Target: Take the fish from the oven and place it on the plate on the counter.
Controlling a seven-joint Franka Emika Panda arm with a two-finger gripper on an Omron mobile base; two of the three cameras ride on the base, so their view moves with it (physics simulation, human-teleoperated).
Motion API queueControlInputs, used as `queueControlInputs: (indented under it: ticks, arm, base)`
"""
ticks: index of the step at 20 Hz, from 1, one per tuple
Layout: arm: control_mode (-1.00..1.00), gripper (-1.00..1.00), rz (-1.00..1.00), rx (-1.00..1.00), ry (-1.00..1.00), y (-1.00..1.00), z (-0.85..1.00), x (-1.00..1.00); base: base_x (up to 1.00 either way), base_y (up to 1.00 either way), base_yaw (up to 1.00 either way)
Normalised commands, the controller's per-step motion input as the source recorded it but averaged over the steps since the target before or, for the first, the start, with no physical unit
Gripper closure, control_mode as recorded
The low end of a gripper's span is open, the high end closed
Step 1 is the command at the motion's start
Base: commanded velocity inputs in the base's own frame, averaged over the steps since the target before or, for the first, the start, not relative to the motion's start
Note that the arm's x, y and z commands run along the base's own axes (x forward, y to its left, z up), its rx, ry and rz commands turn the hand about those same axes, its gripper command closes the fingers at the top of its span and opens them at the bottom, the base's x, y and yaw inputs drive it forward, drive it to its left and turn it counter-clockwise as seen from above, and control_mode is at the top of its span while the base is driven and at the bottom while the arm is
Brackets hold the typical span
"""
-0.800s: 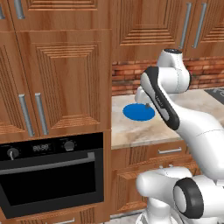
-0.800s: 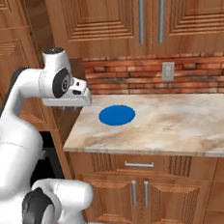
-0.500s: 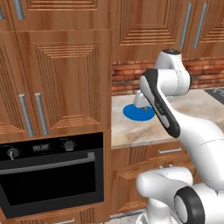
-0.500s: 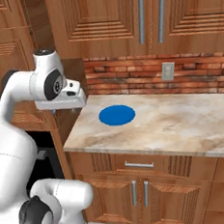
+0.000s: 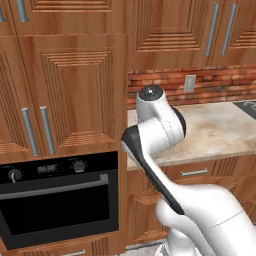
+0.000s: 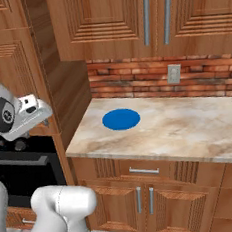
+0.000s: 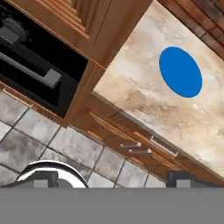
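Observation:
The oven (image 5: 55, 200) sits low on the left with its dark glass door shut behind the silver bar handle (image 5: 54, 187). The fish is hidden. The blue plate (image 6: 121, 119) lies bare on the counter (image 6: 189, 128), towards its left end. In the hand view the plate (image 7: 180, 72) is at the upper right and the oven (image 7: 26, 61) at the upper left. My gripper (image 7: 113, 181) hangs open and holds nothing, above the floor in front of the counter's left end. From the right base view my hand (image 6: 31, 112) is left of the counter, beside the oven column.
Wooden cabinets (image 5: 75, 85) fill the wall above the oven and counter. Drawers with silver handles (image 6: 143, 171) run below the counter. A brick backsplash with an outlet (image 6: 173, 73) stands behind it. Grey floor tiles (image 7: 65, 144) lie below my hand.
My arm has swung left, away from the plate and towards the oven column. In the left base view it now covers the plate. The plate and oven door have not moved.

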Motion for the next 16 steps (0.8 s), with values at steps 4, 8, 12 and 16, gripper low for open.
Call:
queueControlInputs:
  ticks: [4, 8, 12, 16]
  arm:
    - [-1.00, -1.00, 0.29, -0.38, -0.20, 1.00, -0.35, -0.36]
    - [-1.00, -1.00, 0.33, -0.32, -0.16, 1.00, -0.33, -0.27]
    - [-1.00, -1.00, 0.28, -0.16, -0.10, 1.00, -0.30, 0.00]
    - [-1.00, -1.00, 0.27, -0.11, -0.11, 1.00, -0.37, 0.00]
  base:
    - [0.00, 0.00, 0.00]
    - [0.00, 0.00, 0.00]
    - [0.00, 0.00, 0.00]
    - [0.00, 0.00, 0.00]
